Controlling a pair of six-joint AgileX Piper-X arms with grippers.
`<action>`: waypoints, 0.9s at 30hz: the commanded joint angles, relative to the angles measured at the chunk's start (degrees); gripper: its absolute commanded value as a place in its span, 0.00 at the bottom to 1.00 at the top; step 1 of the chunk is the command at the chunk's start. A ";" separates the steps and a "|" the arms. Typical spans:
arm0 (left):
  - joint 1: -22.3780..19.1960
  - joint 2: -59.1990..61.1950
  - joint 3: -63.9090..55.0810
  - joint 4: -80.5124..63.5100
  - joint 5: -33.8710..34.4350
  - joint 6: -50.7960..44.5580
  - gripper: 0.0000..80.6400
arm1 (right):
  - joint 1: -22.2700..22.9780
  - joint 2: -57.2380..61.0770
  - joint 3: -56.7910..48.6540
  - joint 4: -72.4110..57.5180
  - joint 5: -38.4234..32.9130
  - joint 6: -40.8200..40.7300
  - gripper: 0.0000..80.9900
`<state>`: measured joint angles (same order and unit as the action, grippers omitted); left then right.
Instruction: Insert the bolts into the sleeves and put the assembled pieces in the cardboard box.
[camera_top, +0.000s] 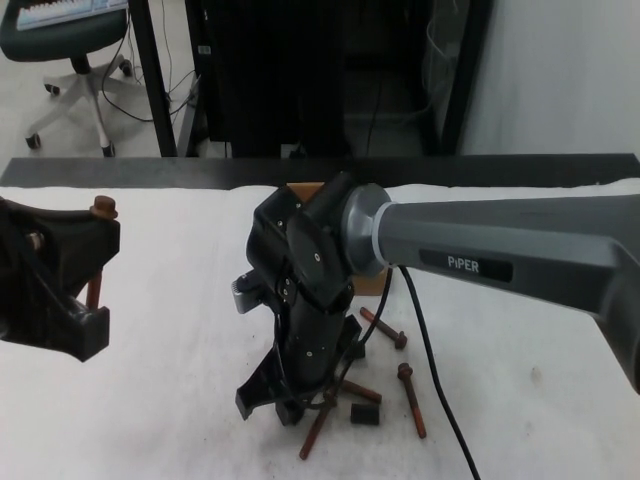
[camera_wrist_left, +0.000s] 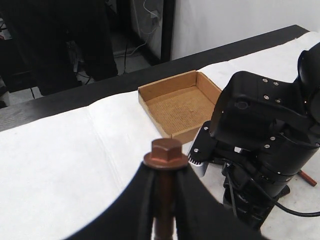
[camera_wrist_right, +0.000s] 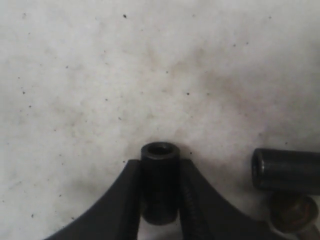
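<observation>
My left gripper (camera_top: 93, 262) hangs above the white cloth at the left, shut on a rusty bolt (camera_wrist_left: 164, 170) that stands upright with its hex head (camera_top: 103, 207) uppermost. In the middle my right gripper (camera_top: 283, 400) points down at the cloth, shut on a black sleeve (camera_wrist_right: 159, 180) whose open bore faces the camera. A second black sleeve (camera_wrist_right: 286, 170) lies beside it, with a bolt head (camera_wrist_right: 293, 212) just past that one. Loose bolts (camera_top: 410, 398) and a sleeve (camera_top: 364, 414) lie around the right gripper. The open cardboard box (camera_wrist_left: 178, 108) sits behind the right arm.
The white cloth (camera_top: 170, 400) covers the bench to a black far edge (camera_top: 120, 170). The right arm's grey link (camera_top: 500, 260) and its cable (camera_top: 432, 370) cross over the cloth. An office chair (camera_top: 70, 60) stands on the floor beyond.
</observation>
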<state>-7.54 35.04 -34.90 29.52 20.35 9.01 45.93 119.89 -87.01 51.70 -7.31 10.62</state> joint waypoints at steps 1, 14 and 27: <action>0.02 -0.22 -0.51 -0.62 -0.37 0.05 0.00 | 0.15 -0.64 -0.25 -0.01 -2.37 -0.33 0.01; 0.02 -3.12 -3.02 -20.95 0.39 -16.38 0.00 | -6.31 -19.15 0.50 -12.95 -3.99 -2.53 0.01; -0.04 10.69 1.57 -54.46 22.07 -39.50 0.00 | -14.67 -40.63 26.39 -48.38 -42.75 -1.17 0.01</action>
<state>-7.54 42.75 -34.08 -17.61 38.90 -27.13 31.70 83.86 -68.30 16.52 -36.93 9.43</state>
